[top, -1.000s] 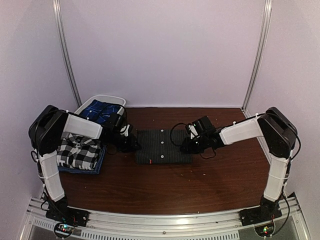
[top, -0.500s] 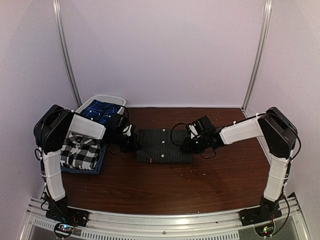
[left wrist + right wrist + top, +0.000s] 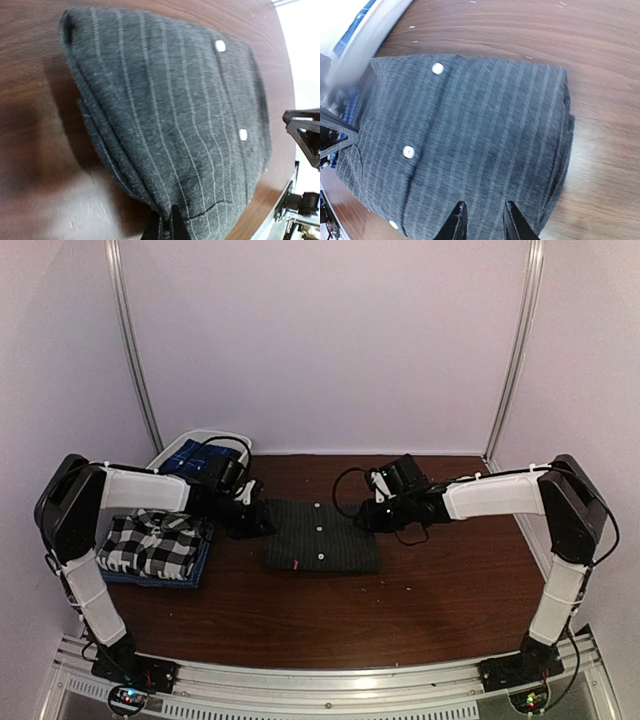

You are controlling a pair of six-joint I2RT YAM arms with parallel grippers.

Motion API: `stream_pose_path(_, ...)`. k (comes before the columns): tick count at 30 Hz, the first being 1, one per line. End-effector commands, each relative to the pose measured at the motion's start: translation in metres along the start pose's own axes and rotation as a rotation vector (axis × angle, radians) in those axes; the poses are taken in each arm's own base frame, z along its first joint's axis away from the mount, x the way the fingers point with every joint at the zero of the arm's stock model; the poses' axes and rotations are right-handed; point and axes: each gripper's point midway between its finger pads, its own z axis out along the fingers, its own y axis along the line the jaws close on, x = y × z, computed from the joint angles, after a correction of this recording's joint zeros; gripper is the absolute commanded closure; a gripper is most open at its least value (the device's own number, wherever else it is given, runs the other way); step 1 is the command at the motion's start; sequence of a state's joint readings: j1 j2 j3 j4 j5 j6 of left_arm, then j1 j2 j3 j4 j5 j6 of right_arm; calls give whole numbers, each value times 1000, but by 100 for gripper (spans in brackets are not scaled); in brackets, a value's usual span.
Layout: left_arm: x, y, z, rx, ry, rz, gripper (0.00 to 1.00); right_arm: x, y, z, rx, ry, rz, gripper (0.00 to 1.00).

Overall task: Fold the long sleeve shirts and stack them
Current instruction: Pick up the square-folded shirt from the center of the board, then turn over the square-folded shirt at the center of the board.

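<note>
The overhead view is dim and soft, evenly lit (no lamp itself shows), with a lavender cast on the walls and fine grain throughout. The upright rails splay toward 11 and 1 o'clock, a wide-lens bend. The table carries only faint, diffuse shadows. In the left wrist view the pinstriped shirt is sharp at centre, with dark shadow at 9 o'clock, pale glare on the wood at 7 and blown-out white at 2. The right wrist view is brighter. Its bin rim smears at 10 o'clock, and glare whitens the wood at 4.
</note>
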State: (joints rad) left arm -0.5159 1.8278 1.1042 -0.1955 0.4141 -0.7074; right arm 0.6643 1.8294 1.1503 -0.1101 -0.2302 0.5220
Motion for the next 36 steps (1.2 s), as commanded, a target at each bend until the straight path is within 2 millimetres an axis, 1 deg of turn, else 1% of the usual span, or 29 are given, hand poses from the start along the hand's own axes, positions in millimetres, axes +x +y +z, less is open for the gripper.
stream_pose_path(1,10,-9,-34,27,24,64,100,-14,42,-10,-30,-52,-61,72)
stream_pose_path(5,15,-13,-55,30,36,88,100,-9,73,7,-44,-46,-90,73)
stream_pose_path(7,13,-16,-68,38,24,99,100,-6,87,17,-42,-35,-107,74)
stream_pose_path(9,10,-18,-81,38,11,103,100,1,97,29,-26,-26,-120,76)
stream_pose_path(11,7,-22,-93,36,-2,114,100,10,101,45,-10,-3,-122,78)
stream_pose_path(14,-2,-29,-112,32,-38,130,100,24,107,60,10,28,-124,79)
stream_pose_path(16,-8,-34,-124,25,-64,143,100,31,112,65,16,35,-123,80)
stream_pose_path(20,-20,-40,-144,10,-102,165,100,38,120,67,16,34,-129,79)
stream_pose_path(24,-26,-45,-153,16,-119,178,100,44,118,69,10,44,-117,79)
stream_pose_path(27,-30,-51,-157,31,-127,187,100,50,126,77,-39,59,-101,79)
stream_pose_path(29,-36,-58,-160,43,-140,195,100,54,134,84,-73,68,-84,79)
stream_pose_path(32,-47,-70,-167,72,-162,212,100,50,150,96,-138,59,-52,80)
stream_pose_path(36,-59,-89,-169,122,-167,233,100,42,185,112,-259,40,-14,80)
